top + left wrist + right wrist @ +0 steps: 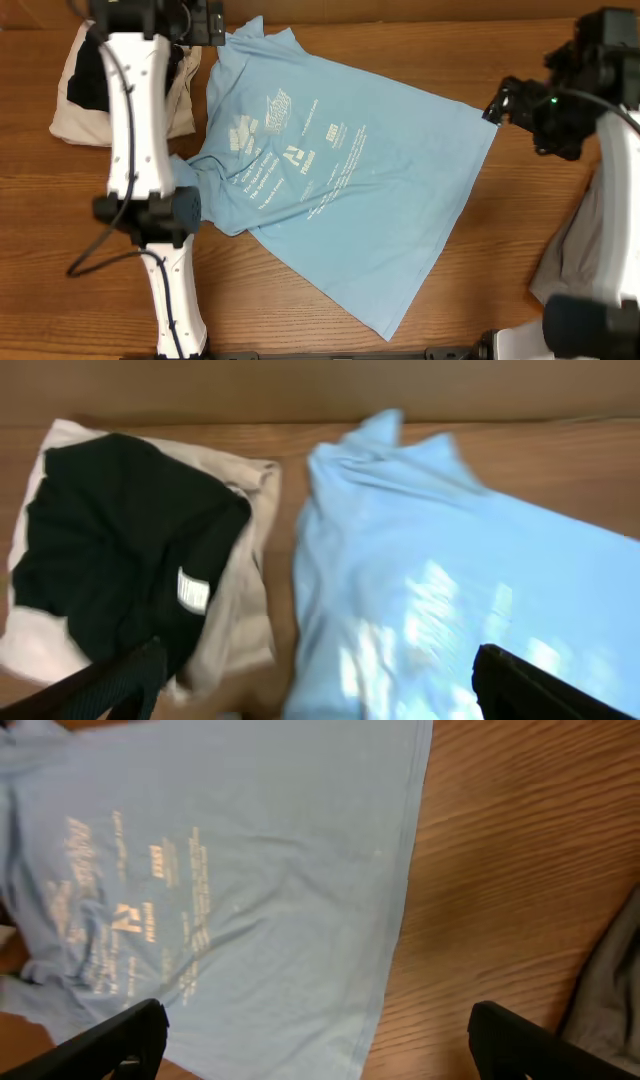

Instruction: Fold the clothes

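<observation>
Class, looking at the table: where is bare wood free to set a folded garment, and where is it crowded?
The table is bare between the hem of the blue T-shirt and the grey garment, and at near left, below the black-and-beige pile. The far-left corner is crowded, where pile, shirt and left arm meet.

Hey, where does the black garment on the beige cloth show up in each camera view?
Overhead: the black soft cloth garment, top left, on the beige cloth.
Left wrist: the garment fills the left half.
Right wrist: not in it.
Shared landmark: the sky-blue printed T-shirt, in all three views.
</observation>
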Tool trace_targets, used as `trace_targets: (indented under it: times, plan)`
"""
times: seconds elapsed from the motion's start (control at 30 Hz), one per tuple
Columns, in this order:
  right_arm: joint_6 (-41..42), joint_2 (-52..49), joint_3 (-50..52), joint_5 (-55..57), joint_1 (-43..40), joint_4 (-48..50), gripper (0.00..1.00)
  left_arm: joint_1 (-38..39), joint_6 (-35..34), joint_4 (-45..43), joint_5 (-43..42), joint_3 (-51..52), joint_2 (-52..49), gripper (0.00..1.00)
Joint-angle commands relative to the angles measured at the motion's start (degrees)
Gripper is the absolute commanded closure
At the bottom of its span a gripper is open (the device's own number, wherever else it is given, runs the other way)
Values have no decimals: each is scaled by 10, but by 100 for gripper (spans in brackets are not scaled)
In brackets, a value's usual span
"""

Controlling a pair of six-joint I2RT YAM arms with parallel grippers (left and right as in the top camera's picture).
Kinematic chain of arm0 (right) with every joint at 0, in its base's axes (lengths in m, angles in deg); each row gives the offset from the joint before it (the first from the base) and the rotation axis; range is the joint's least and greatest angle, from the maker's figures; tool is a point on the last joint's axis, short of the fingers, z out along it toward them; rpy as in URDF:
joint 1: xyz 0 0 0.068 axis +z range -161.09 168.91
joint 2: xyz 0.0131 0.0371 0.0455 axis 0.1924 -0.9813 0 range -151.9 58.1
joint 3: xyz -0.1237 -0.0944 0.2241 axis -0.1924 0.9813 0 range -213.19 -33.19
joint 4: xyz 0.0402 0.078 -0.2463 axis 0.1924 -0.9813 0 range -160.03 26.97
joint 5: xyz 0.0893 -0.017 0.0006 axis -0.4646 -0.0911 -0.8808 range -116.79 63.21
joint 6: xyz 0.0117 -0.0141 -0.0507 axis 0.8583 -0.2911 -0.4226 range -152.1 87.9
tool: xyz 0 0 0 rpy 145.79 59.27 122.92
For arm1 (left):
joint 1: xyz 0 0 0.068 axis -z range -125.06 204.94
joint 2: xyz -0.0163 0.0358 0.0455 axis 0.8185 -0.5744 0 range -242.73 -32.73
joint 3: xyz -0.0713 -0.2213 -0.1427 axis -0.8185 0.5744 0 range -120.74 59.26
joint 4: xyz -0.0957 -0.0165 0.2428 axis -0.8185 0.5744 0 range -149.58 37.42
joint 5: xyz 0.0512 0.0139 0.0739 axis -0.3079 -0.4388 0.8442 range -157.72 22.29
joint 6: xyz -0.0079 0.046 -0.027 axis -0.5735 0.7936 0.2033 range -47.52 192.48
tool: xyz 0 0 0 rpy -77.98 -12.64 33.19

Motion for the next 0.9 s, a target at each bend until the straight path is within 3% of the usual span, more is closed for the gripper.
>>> trace_targets:
  times: [0.0,0.27,0.5,0.63,0.87]
  plan:
    - [46,61,-4,1,3,-8,0,10,-6,50,-52,-23,56,0]
    - [54,70,34,2,3,13,0,34,-6,99,-64,-16,65,0]
    - [54,66,185,2,3,151,0,61,-3,99,-48,-13,65,0]
    - [54,65,297,2,3,288,2,60,-3,99,-42,-13,65,0]
    - [57,2,344,15,2,373,5,61,-3,99,-42,-3,63,0]
